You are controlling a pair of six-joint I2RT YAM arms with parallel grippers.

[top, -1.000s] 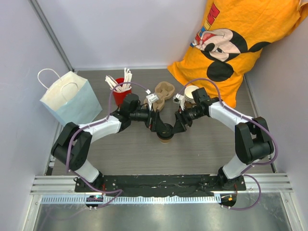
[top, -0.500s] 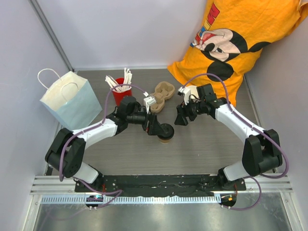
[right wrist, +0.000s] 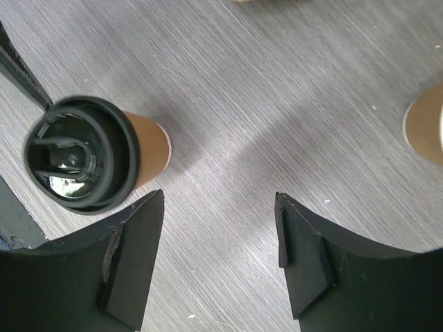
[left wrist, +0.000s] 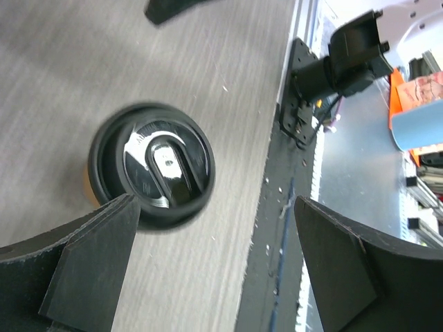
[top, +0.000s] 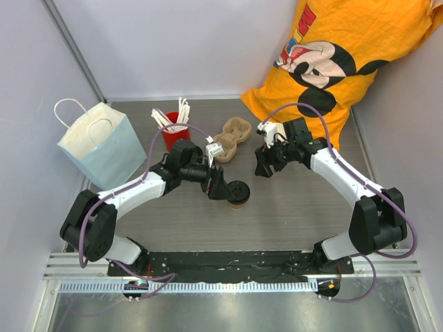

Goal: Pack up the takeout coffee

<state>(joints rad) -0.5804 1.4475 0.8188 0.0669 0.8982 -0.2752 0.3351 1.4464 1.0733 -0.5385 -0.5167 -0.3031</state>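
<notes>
Left gripper: jaws spread to full width, nothing between them. One finger has its tip right at the rim of the black lid; whether they touch cannot be told. The other finger stands well clear of the lid.

Right gripper: jaws parted, nothing held, only bare grey wood-grain between them. It hangs above the surface to the far right of the cup, apart from it.

Takeout coffee: upright near the middle of the surface, somewhat toward the near edge. Kraft paper wall, lid seated on top. The left gripper is just beside it on its left.

Pulp cup-carrier tray: brown, toward the far edge, between the two arms.

Red cup: holds white sticks, toward the far edge, left of the tray.

Paper bag: pale, with white loop handles, standing at the left edge.

Orange shirt: cartoon mouse print, heaped in the far right corner and rising up the wall.

Brown rounded item: cut off by the right edge of the right wrist view; identity not clear.
</notes>
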